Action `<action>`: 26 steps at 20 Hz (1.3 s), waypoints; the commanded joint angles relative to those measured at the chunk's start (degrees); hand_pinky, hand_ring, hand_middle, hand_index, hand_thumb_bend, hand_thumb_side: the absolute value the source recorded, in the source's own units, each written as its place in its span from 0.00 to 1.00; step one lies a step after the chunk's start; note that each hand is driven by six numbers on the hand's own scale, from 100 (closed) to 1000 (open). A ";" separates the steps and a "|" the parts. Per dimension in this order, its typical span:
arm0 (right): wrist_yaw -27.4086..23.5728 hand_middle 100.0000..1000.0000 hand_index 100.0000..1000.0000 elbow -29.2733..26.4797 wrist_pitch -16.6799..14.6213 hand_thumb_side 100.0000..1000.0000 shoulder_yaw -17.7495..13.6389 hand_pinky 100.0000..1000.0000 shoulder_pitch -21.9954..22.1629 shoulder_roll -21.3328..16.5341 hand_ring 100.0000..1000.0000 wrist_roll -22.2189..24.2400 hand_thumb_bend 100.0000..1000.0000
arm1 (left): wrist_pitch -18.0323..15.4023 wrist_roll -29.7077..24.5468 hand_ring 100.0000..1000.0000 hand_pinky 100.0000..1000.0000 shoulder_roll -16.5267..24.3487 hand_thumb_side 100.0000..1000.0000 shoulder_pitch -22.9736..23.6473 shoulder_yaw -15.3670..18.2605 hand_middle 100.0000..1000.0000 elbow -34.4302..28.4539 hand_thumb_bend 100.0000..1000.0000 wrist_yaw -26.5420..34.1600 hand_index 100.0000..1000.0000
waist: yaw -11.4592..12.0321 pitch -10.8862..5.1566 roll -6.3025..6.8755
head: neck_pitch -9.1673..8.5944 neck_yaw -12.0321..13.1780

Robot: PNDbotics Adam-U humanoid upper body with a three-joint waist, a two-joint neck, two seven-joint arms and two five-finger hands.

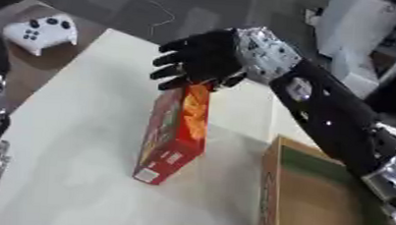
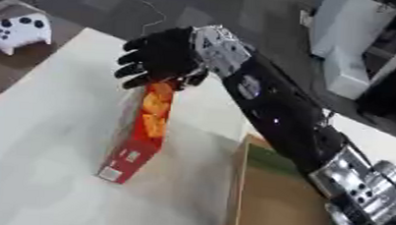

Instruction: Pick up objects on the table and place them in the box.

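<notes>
Left eye view puts the cardboard box [image 1: 269,197] nearest, at the lower right, its open top showing a bare brown floor and a green inner flap; I can see nothing inside it. Just beside it to the left, on the pale table [image 1: 70,141], stands a tall red and orange carton [image 1: 176,133], tilted, with its lower end on the tabletop and its upper end raised. At that upper end the right hand [image 2: 157,55] has come in from the right, its fingers spread out over the carton's top edge, but it does not hold the carton yet. My guess is the pick-up step is in hand: the carton is not yet gripped and its bottom corner seems not yet off the table. Next it wants gripping, lifting clear and carrying right over the box wall. Farther off, a white game controller [image 1: 41,32] lies untouched on a brown surface past the table's left edge. Dark and silver parts at the left edge may be the left arm; its hand I cannot make out.
</notes>
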 commanded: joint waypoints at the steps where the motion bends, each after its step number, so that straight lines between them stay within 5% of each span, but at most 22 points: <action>1: 2.68 0.86 1.00 0.47 0.01 0.13 -0.76 0.80 -0.46 0.78 0.84 -4.10 0.31 | 0.03 0.05 0.68 0.77 -0.03 0.72 -1.03 0.27 0.72 -0.77 0.15 0.41 0.88 | 0.21 -0.44 0.66 | -0.19 -0.50; 2: 3.40 0.89 1.00 0.35 0.01 0.10 -1.01 0.83 -0.22 1.28 0.86 -6.41 0.34 | 0.01 0.08 0.68 0.77 -0.17 0.72 -1.09 0.30 0.72 -0.77 0.15 0.43 0.88 | 0.36 -0.30 0.66 | -0.30 -0.69; 3: 4.28 0.75 1.00 0.35 0.01 0.16 -1.35 0.71 -0.03 1.68 0.74 -8.69 0.26 | 0.01 0.10 0.68 0.76 -0.27 0.72 -1.15 0.32 0.72 -0.77 0.15 0.44 0.88 | 0.51 -0.18 0.66 | -0.41 -0.92; 4: 4.82 0.76 1.00 0.23 0.01 0.16 -1.93 0.72 0.21 2.32 0.75 -11.36 0.26 | -0.01 0.12 0.68 0.77 -0.41 0.72 -1.24 0.32 0.72 -0.77 0.15 0.48 0.88 | 0.75 -0.01 0.66 | -0.59 -1.31; 6: 6.34 0.60 1.00 0.26 0.01 0.10 -2.67 0.44 0.53 3.07 0.55 -16.28 0.27 | -0.04 0.10 0.68 0.76 -0.60 0.72 -1.38 0.32 0.72 -0.77 0.15 0.53 0.88 | 1.10 0.23 0.66 | -0.94 -2.12; 9: 8.68 0.38 0.66 0.11 0.01 0.13 -3.05 0.03 0.80 3.53 0.30 -23.33 0.14 | -0.07 0.14 0.68 0.76 -0.81 0.72 -1.47 0.38 0.72 -0.77 0.15 0.65 0.88 | 1.36 0.44 0.66 | -1.25 -3.06; 10: 9.20 0.35 0.59 -0.16 0.01 0.16 -3.11 0.00 0.82 3.55 0.26 -25.96 0.10 | -0.06 0.15 0.68 0.76 -0.85 0.72 -1.47 0.41 0.72 -0.77 0.14 0.68 0.88 | 1.35 0.46 0.66 | -1.30 -3.15; 16: 10.19 0.25 0.41 -0.54 0.01 0.25 -3.20 0.00 0.84 0.57 0.15 -36.57 0.05 | 0.10 0.39 0.68 0.76 -0.56 0.72 -0.89 0.87 0.72 -0.77 0.14 0.55 0.88 | 0.25 -0.15 0.66 | -0.95 -2.50; 17: 8.92 0.24 0.40 -0.62 0.01 0.22 -3.22 0.00 0.86 -0.13 0.14 -37.53 0.11 | 0.15 0.49 0.68 0.76 -0.49 0.72 -0.77 0.97 0.72 -0.77 0.14 0.50 0.88 | 0.00 -0.27 0.66 | -0.86 -2.33; 21: 0.02 0.22 0.33 -2.42 0.01 0.25 -2.78 0.00 1.12 -4.49 0.12 -38.56 0.14 | 0.36 0.77 0.68 0.76 0.02 0.72 -0.20 1.31 0.72 -0.77 0.14 0.19 0.88 | -1.63 -0.83 0.66 | -0.62 -1.01; 26: -13.91 0.20 0.32 -8.13 0.01 0.24 0.52 0.00 3.47 -12.09 0.11 -33.71 0.15 | 0.84 1.22 0.68 0.76 0.78 0.72 1.02 1.86 0.72 -0.77 0.14 -0.32 0.88 | -4.62 -1.54 1.02 | 0.13 1.59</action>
